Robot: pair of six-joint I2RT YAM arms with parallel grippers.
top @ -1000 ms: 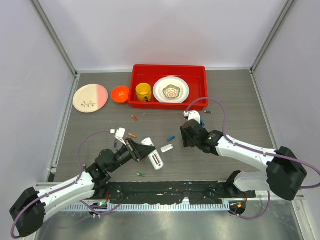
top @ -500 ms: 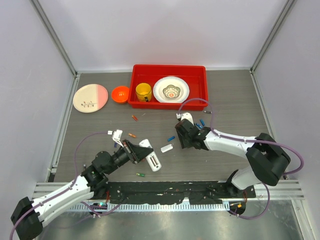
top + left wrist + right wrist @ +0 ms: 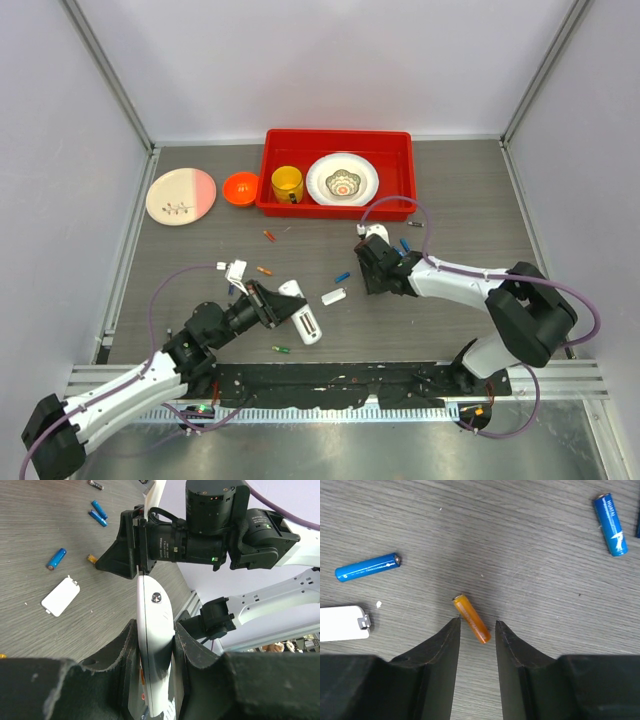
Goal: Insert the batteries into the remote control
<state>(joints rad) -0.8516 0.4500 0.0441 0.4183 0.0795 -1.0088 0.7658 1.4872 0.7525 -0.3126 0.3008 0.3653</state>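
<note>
Mid-frame, the right gripper has narrowed around the thin orange cylindrical battery, so pickup seems near, while the left gripper clamps the slim white remote.

My white remote control sits edge-on, pinched between the fingers of my left gripper, with its detached back cover lying flat just right of the remote. Farther right of the remote lie a blue battery and an orange battery, the orange one slanted between the parted fingers of my right gripper; a green battery lies just near-left of the remote
</note>
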